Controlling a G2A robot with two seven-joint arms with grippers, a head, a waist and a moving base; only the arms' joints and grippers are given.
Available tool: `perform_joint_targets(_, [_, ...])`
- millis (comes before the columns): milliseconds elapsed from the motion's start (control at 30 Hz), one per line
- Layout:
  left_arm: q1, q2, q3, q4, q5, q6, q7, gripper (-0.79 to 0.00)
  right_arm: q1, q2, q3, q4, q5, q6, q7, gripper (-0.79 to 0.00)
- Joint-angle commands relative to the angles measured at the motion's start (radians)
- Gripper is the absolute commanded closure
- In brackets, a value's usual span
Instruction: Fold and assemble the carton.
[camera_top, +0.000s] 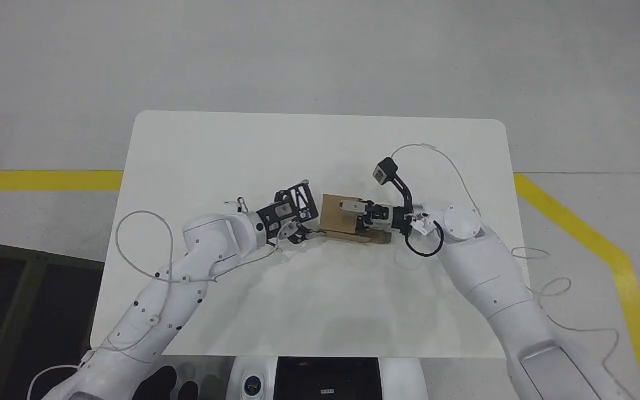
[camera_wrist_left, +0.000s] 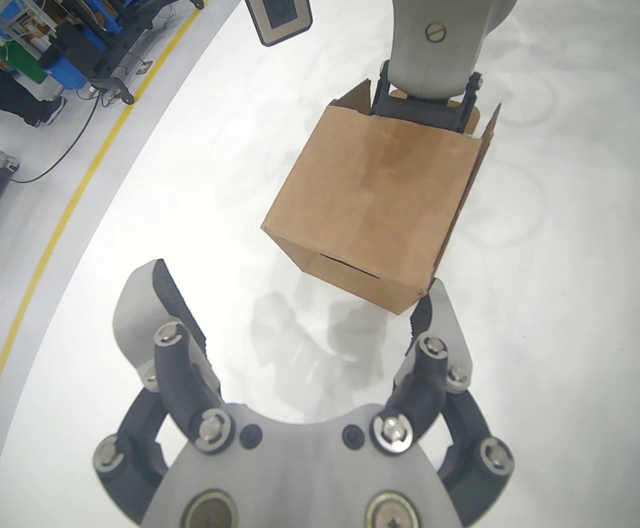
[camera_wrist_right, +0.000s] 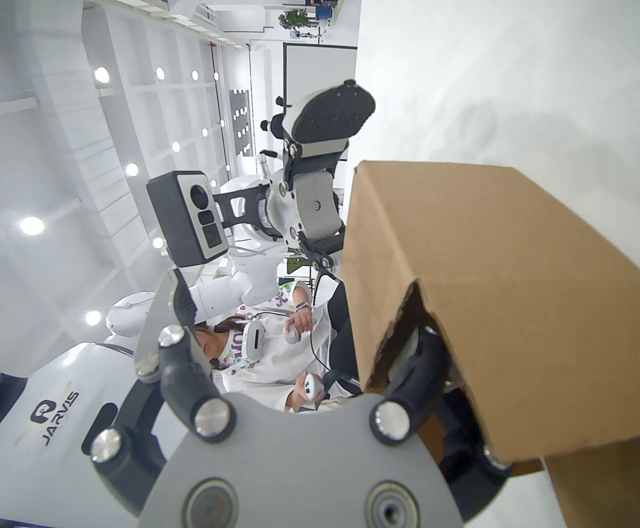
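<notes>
A brown carton (camera_top: 345, 216) hangs in the air above the middle of the white table (camera_top: 300, 150). Its closed end, with a slot, faces my left gripper (camera_wrist_left: 295, 305). That gripper is open just short of this end, and one fingertip (camera_wrist_left: 429, 312) touches the carton's (camera_wrist_left: 380, 200) lower corner. At the opposite, open end with loose flaps is my right gripper (camera_wrist_right: 295, 325), open wide. One of its fingers (camera_wrist_right: 422, 350) is inside the carton (camera_wrist_right: 490, 300); the other stands outside, well off the wall. From above, the left gripper (camera_top: 305, 215) and right gripper (camera_top: 368, 213) flank the carton.
White cables (camera_top: 450, 165) loop over the table beside the left arm (camera_top: 130, 235) and behind the right arm. Bare table surface shows below and around the carton on all sides. Yellow floor lines (camera_top: 60, 180) run past the table's edges.
</notes>
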Motion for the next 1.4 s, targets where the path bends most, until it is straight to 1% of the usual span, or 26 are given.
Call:
perform_joint_targets(0, [-0.012, -0.004, 0.010, 0.008, -0.001, 0.004, 0.004, -0.785, 0.008, 0.001, 0.004, 0.007, -0.005, -0.003, 0.007, -0.785])
perform_joint_targets(133, [-0.027, -0.010, 0.023, 0.028, -0.042, -0.036, 0.014, -0.785, 0.009, 0.010, 0.022, 0.004, -0.019, 0.000, 0.030, -0.785])
perform_joint_targets(200, [-0.036, -0.011, 0.017, 0.032, -0.081, -0.069, 0.008, -0.785, 0.012, 0.015, 0.032, 0.001, -0.032, 0.008, 0.041, -0.785])
perform_joint_targets(333, [-0.044, -0.007, 0.002, 0.021, -0.091, -0.112, -0.013, -0.785, 0.020, 0.020, 0.042, 0.000, -0.041, 0.022, 0.059, -0.785])
perform_joint_targets(500, [-0.060, -0.003, -0.026, 0.014, -0.113, -0.142, -0.034, -0.785, 0.056, 0.017, 0.034, 0.018, -0.051, 0.021, 0.075, -0.785])
perform_joint_targets(667, [-0.081, -0.002, -0.028, 0.018, -0.104, -0.178, -0.049, -0.785, 0.104, 0.003, 0.006, 0.065, -0.044, 0.026, 0.097, -0.785])
perform_joint_targets(833, [-0.085, -0.006, -0.010, 0.033, -0.104, -0.179, -0.045, -0.785, 0.137, -0.015, -0.031, 0.097, -0.036, 0.010, 0.114, -0.785])
perform_joint_targets(1000, [-0.094, -0.015, 0.014, 0.056, -0.111, -0.136, -0.032, -0.785, 0.169, -0.023, -0.047, 0.142, -0.045, -0.014, 0.135, -0.785])
perform_joint_targets(1167, [-0.107, -0.024, 0.039, 0.066, -0.105, -0.120, -0.031, -0.785, 0.175, -0.003, -0.013, 0.151, -0.071, -0.001, 0.173, -0.785])
perform_joint_targets(1367, [-0.110, -0.029, 0.045, 0.073, -0.118, -0.108, -0.026, -0.785, 0.115, 0.037, 0.059, 0.050, -0.096, 0.031, 0.185, -0.785])
